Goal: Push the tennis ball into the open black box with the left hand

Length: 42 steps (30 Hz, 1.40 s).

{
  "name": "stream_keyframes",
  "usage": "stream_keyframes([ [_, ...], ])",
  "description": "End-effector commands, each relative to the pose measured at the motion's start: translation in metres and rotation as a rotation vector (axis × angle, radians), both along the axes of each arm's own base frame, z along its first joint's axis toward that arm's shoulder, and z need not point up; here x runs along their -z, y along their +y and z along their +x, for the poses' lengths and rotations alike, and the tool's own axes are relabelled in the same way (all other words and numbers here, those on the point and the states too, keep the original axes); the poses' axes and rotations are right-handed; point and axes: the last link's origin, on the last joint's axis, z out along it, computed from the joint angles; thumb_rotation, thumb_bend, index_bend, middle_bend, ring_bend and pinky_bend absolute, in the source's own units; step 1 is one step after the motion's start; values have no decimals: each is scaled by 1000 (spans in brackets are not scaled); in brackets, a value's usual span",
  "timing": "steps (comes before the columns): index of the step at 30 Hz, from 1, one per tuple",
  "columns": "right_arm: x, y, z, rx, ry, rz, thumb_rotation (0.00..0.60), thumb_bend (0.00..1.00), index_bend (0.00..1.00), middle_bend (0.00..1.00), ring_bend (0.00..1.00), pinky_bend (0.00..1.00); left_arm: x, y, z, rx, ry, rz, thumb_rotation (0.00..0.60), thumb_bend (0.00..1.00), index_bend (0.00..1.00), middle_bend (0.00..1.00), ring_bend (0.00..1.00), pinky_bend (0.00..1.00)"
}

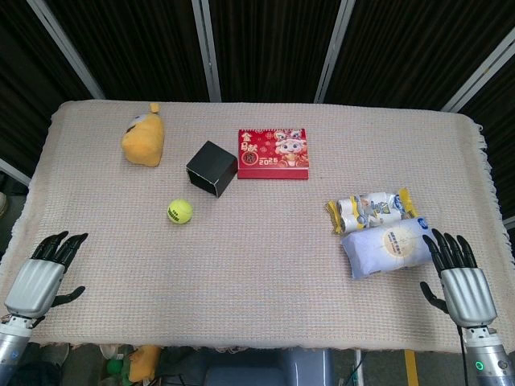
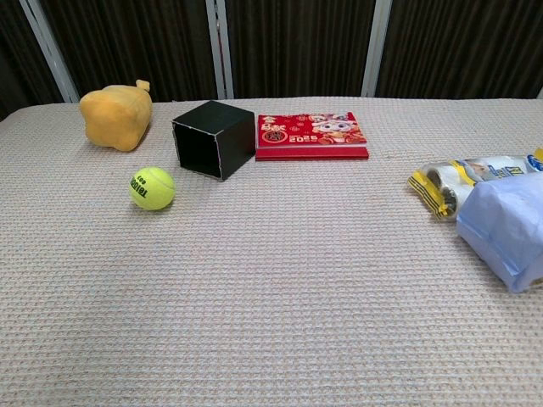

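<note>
Listing the table as it stands, item by item.

Item: my left hand (image 1: pixel 44 269), near-left edge of the table (image 1: pixel 265 322). Fingers spread and straight, holding nothing, well apart from the ball.

Item: my right hand (image 1: pixel 460 273), near-right edge. Fingers likewise apart, empty, just beside the pale blue packet (image 1: pixel 386 248).

Item: tennis ball (image 1: pixel 179 211), yellow-green, resting free on the woven cloth, just in front and to the left of the black box (image 1: pixel 212 168). Not yet pushed.

Item: black box, lying on its side; the chest view shows its open mouth turned toward me, angled toward the ball.

Item: yellow plush toy (image 1: pixel 143 139), far-left, beside the box. Red 2026 calendar (image 1: pixel 273 153), against the box's right side. Yellow-edged snack packet (image 1: pixel 370 209), touching the blue one.

Risks, as I judge them: the ball sits left of the mouth, so a straight forward shove would likely roll it past the box toward the plush. A hard push could strike the box rim and shunt the light box back instead. The cloth weave may deflect a slow roll.

Not determinable: box interior is dark, contents and depth unseen. Neither hand appears in the chest view. Blue packet is cut off at that frame's right edge. Both arms are mostly out of frame.
</note>
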Motion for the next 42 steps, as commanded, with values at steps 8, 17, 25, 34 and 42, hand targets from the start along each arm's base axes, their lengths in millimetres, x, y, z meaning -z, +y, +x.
stream_keyframes([
  [8, -3, 3, 0, 12, 0, -10, 600, 345, 0, 0, 0, 0, 9, 0, 1, -10, -3, -81, 600, 119, 67, 143, 64, 125],
  [17, -8, 4, -2, 28, -9, -24, 600, 345, 0, 0, 0, 0, 39, 27, 15, 103, -51, -104, 600, 388, 442, 523, 262, 419],
  [25, -9, 3, -2, 29, -8, -22, 600, 345, 0, 0, 0, 0, 84, 61, 23, 93, -1, -163, 600, 517, 527, 581, 300, 442],
  [34, -10, 4, -1, 17, -18, -22, 600, 345, 0, 0, 0, 0, 122, 90, 45, 60, 5, -227, 600, 526, 522, 593, 315, 479],
  [42, -9, 2, -2, 24, -19, -10, 600, 345, 0, 0, 0, 0, 140, 95, 58, 75, -17, -263, 600, 527, 494, 618, 355, 501],
])
